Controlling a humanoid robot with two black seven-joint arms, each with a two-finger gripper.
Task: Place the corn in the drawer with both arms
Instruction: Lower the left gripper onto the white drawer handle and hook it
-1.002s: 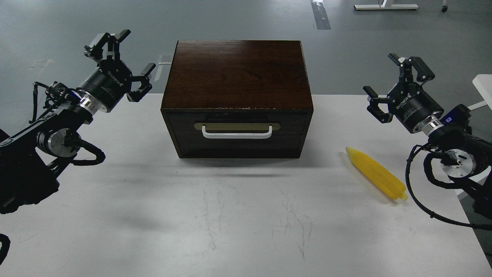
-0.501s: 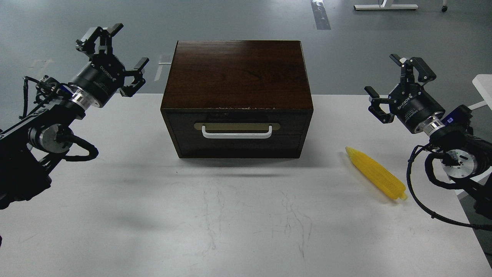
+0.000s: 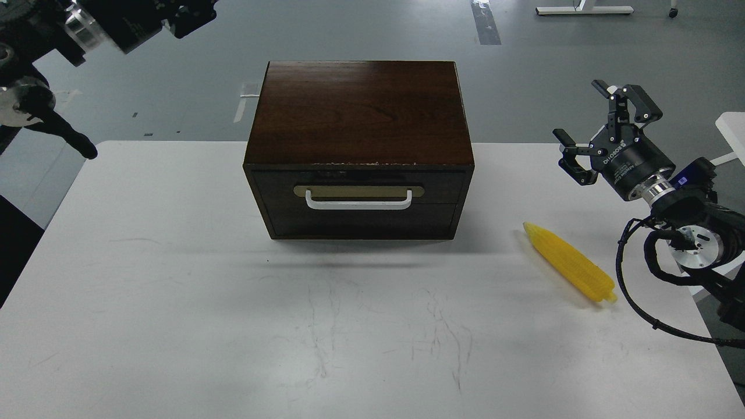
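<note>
The yellow corn (image 3: 570,263) lies on the white table (image 3: 174,291) at the right, its pointed end toward the cabinet. The dark brown cabinet (image 3: 358,110) stands at the table's back middle. Its drawer (image 3: 358,201) is shut, with the white bar handle facing me. My right gripper (image 3: 591,119) is open and empty, held in the air above and behind the corn, right of the cabinet. My left gripper (image 3: 189,11) is high at the top left, far from the cabinet. Its fingers are mostly cut off by the view's top edge.
The table's left edge (image 3: 43,227) and right edge (image 3: 707,326) are in view. The right arm's black cables (image 3: 634,297) loop close to the corn's thick end. Grey floor lies behind the table.
My left arm has swung up and back from beside the cabinet to the top left corner, mostly leaving the view. The right gripper has barely moved. Corn and drawer have not moved.
</note>
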